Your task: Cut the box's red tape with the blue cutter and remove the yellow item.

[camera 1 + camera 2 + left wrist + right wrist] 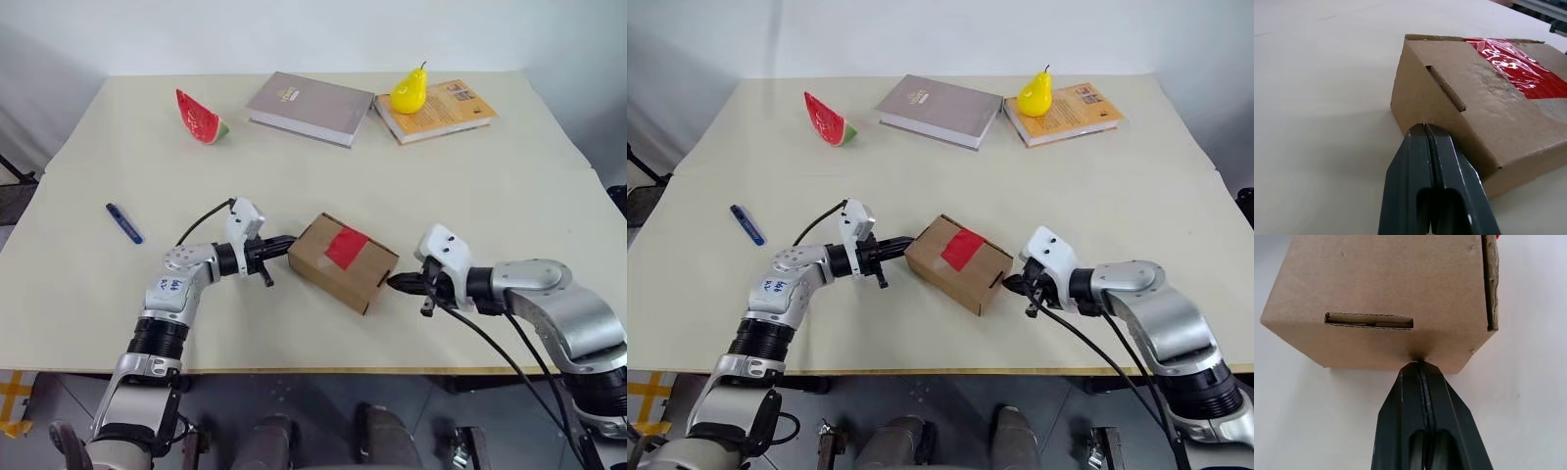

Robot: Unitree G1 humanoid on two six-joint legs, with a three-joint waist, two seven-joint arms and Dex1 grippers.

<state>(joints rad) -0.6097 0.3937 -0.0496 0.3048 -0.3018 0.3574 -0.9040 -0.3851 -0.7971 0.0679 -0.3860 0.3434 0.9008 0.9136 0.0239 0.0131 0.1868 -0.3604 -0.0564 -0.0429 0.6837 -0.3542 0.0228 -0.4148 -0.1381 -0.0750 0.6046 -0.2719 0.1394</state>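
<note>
You're squaring the small brown cardboard box (pixel 343 260) near the worktop's front edge, closed empty left gripper (pixel 287 242) and right gripper (pixel 396 283) pressing opposite ends; next fetch the slim blue cutter (pixel 124 223) by the left edge.

Any yellow item inside the closed box (pixel 342 260) unseen, book titles unreadable.

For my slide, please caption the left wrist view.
Shut left gripper touching the small brown cardboard box sealed with glossy red tape.

Head pair high over the table (pixel 549 323) — wrist views close on opposite ends of the box (pixel 343 259).
</note>
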